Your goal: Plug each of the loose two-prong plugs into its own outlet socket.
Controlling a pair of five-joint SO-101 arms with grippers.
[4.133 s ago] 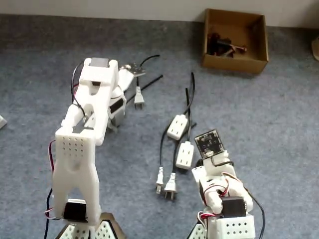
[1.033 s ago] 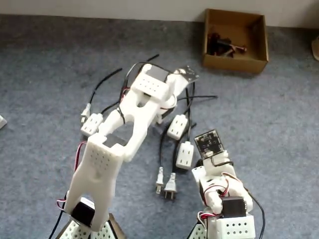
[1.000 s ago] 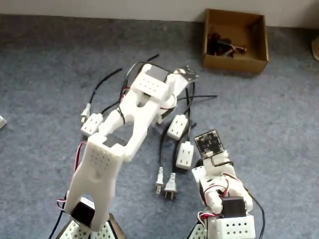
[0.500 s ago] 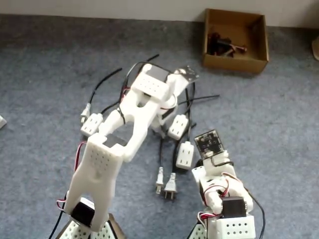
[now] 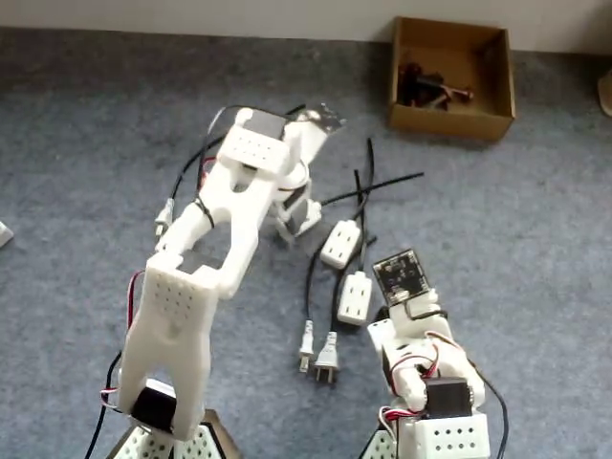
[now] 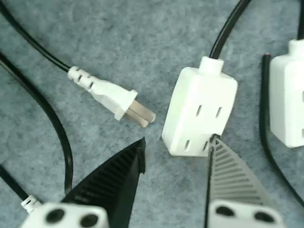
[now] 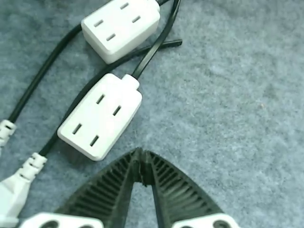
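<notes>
High view: two arms reach over a grey, felt-like desk [image 5: 545, 249] strewn with sockets and plugs.

Left wrist view shows the left gripper [image 6: 178, 142] open, its jaws spread to either side of the near end of a white outlet socket [image 6: 199, 111], with one jaw tip at the socket's corner. A loose two-prong plug [image 6: 118, 99] lies just beside that socket, prongs toward it but apart from it. In the right wrist view the right gripper [image 7: 141, 168] is closed on nothing, low over the desk just beside a second socket [image 7: 99, 123]. A third socket [image 7: 121, 21] lies beyond it. In the high view a second plug [image 5: 327, 358] and a third plug [image 5: 306, 341] lie side by side near the right arm, unplugged, and a cardboard box [image 5: 449, 76] sits at the far edge.
</notes>
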